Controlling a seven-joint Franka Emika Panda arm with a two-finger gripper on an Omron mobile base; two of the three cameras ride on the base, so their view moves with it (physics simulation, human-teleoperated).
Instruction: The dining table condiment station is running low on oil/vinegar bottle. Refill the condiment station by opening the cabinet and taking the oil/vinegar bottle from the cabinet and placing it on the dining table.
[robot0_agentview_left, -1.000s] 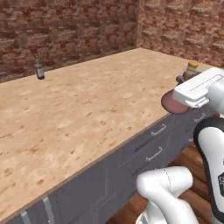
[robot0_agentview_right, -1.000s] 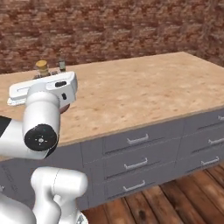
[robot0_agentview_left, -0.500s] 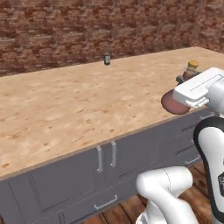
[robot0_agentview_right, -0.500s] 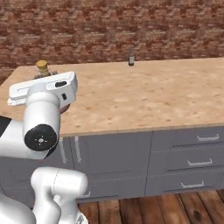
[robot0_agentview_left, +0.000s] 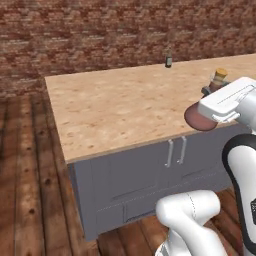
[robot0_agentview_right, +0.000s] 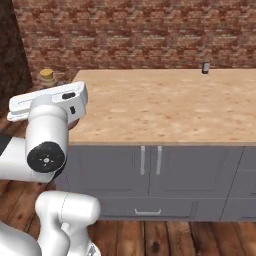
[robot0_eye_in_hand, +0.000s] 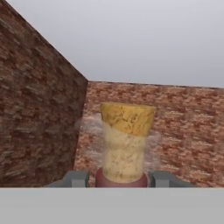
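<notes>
The gripper is pinched on the oil/vinegar bottle: in the hand view its two grey fingers sit tight against either side of the reddish body, with the pale neck and tan cork stopper rising between them toward a brick wall. In the left base view the bottle's round reddish-brown body shows just under the white hand, the cork above it, held near the front right part of the dining table and above its edge. In the right base view the cork shows behind the arm, off the table's left end. The table has a light tan wood-grain top on a grey base with panelled doors and silver bar handles. A small dark bottle stands at the table's far edge, well apart from the held flask. Wooden floor planks surround the base.
</notes>
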